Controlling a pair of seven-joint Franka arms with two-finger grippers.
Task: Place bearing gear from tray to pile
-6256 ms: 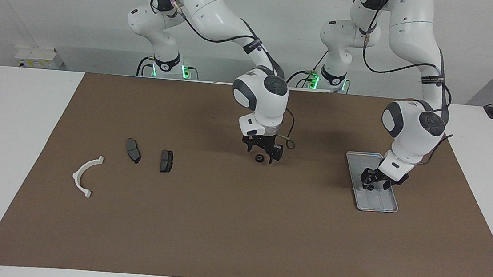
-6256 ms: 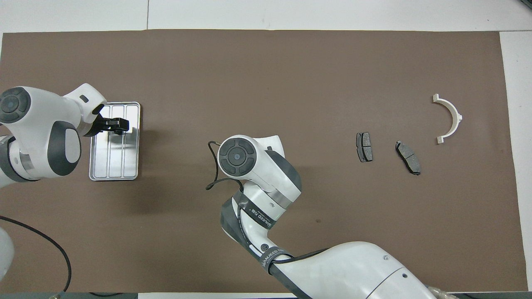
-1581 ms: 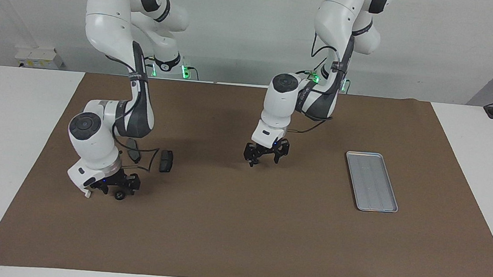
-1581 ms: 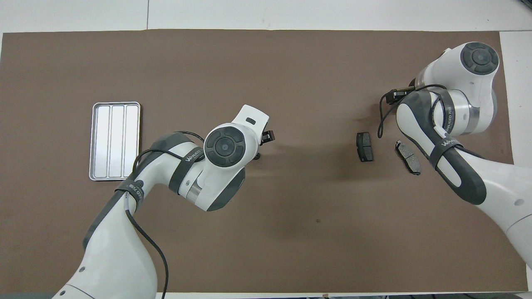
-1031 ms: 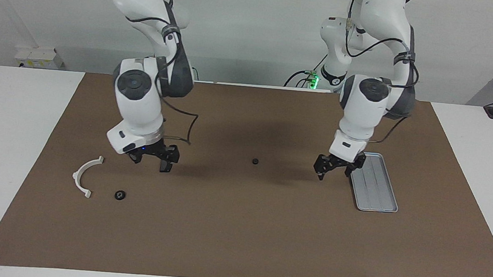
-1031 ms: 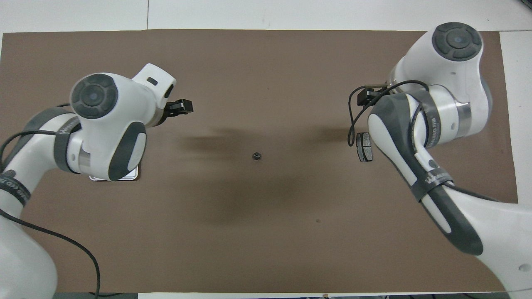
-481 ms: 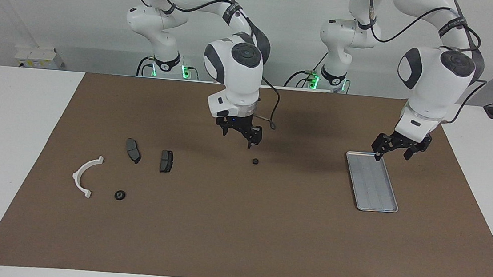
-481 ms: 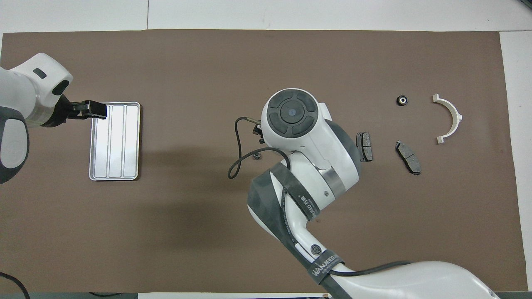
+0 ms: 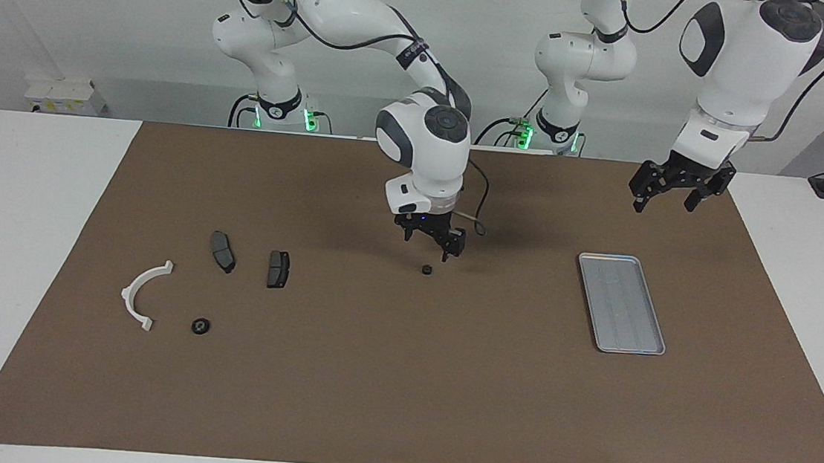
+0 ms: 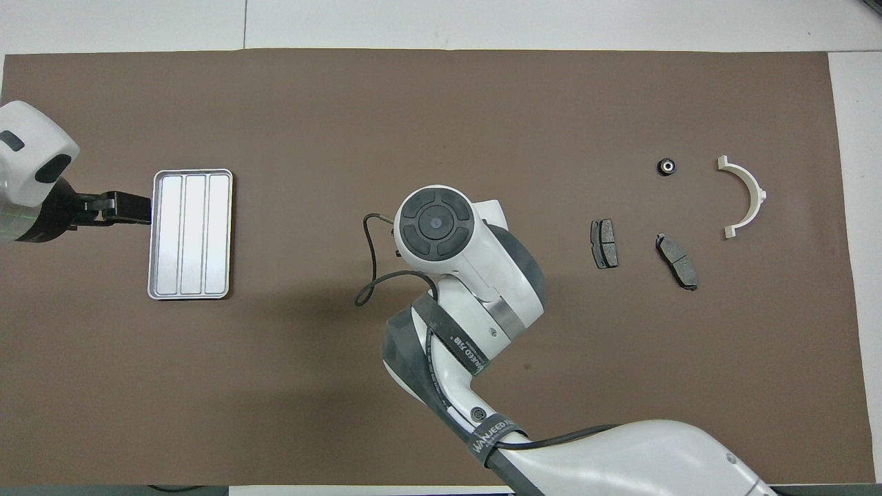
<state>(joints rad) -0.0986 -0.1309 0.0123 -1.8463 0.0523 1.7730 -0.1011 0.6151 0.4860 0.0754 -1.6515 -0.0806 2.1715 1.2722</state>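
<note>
A brown mat is spread over the white table; both arms are seen above it. The right gripper is held low over the mid-mat, pointing down, directly above a small dark bearing gear lying on the mat; a gap is seen betw. the fingertips, i.e. spread apart, nothing pinched, gear not touched. In the overhead view this gear is hidden under the right arm's wrist.

The left gripper is raised well above the mat, about as far from the robots as the tray; fingers spread, nothing carried. In the overhead view it is seen just beside the tray's rim, toward the left arm's end of the table.

The tray is lying flat w/ lengthwise ribs; nothing is seen in it.

A 2nd bearing gear is set down w/ the pile at the right arm's end: just beside the white semicircular bracket, apart from it; farther from the robots than the two dark pads. In the overhead view it is seen near the bracket, apart from the pads.

Writing: a black band on the right arm's forearm carries white lettering, read approx. as "WANJEED"; a 2nd such band lower on the arm; not fully legible.
</note>
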